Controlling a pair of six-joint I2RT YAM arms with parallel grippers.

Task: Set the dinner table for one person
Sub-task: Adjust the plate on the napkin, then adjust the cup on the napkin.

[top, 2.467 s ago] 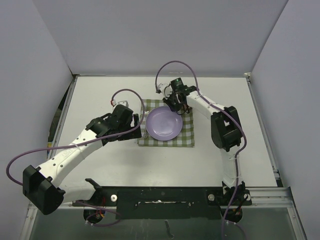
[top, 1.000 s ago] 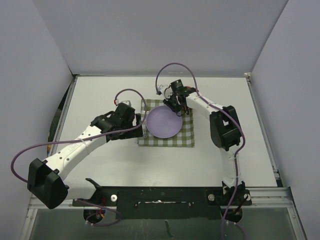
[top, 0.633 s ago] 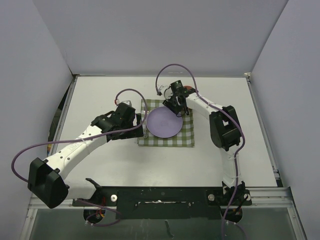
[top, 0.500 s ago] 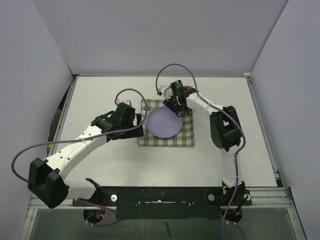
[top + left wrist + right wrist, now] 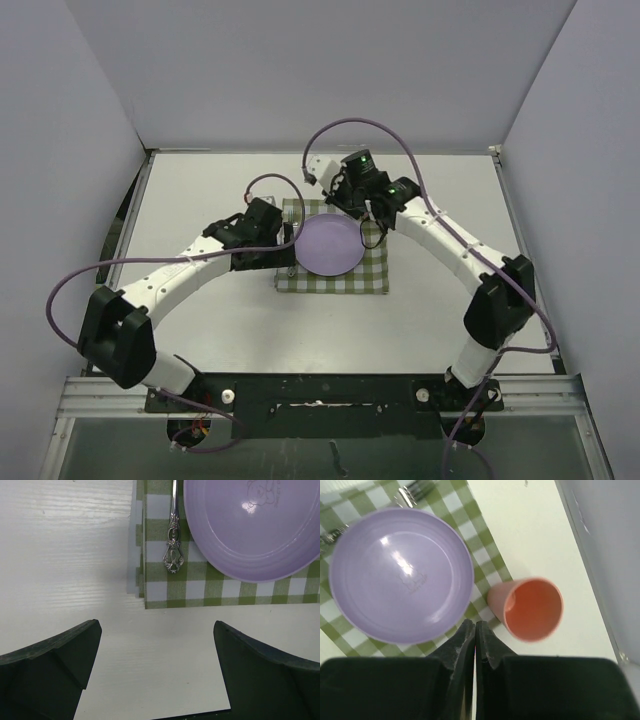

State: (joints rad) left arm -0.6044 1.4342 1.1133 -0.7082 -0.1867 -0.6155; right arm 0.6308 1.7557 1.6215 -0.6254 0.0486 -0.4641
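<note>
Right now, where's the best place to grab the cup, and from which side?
Probably pinch the rim of the cup from above, on the side away from the plate: it stands upright, mouth open, and the plate crowds its other side.

White links [image 5: 180, 275] w/ blk joints [image 5: 118, 335], purple cables [image 5: 362, 122].

Plate [image 5: 330, 245] on cloth [image 5: 340, 278], cloth on table [image 5: 200, 200]. Left of plate, on cloth: fork [image 5: 172, 550], just beside rim, running near to far. Behind plate, slightly right: cup [image 5: 532, 607], upright, close by, at cloth's far edge. More cloth right of plate than left.
</note>
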